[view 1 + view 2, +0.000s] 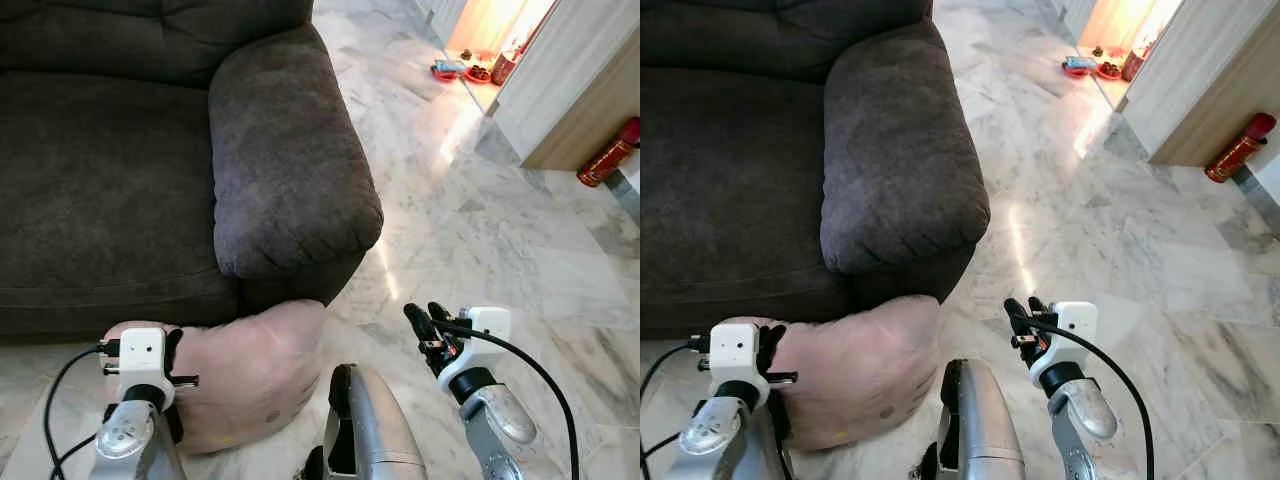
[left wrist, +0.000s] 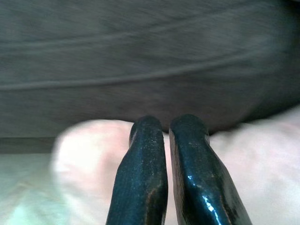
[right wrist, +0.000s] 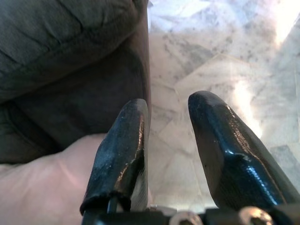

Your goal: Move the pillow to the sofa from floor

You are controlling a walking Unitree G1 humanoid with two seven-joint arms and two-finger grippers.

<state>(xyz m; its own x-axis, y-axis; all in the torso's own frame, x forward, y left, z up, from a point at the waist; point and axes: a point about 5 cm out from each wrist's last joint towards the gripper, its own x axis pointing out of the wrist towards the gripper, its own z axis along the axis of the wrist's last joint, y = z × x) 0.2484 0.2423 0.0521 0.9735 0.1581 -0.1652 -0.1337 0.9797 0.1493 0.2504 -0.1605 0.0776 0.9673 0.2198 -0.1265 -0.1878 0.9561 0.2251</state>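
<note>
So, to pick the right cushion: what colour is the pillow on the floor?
Pale pink; the pillow shows best in the left eye view, against the dark sofa.

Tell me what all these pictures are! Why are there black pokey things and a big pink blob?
This is a walking robot, and you see through its cameras. Two pictures come from its head, looking down. The other two come from cameras on its wrists, looking along its fingers. The black pokey things are those fingers. The left gripper has its fingers close together, right at the pink blob, which is a pillow lying on the marble floor against the dark sofa. I cannot tell whether it touches the pillow. The right gripper is open and holds nothing, beside the pillow. Far off stands a red bottle.
</note>
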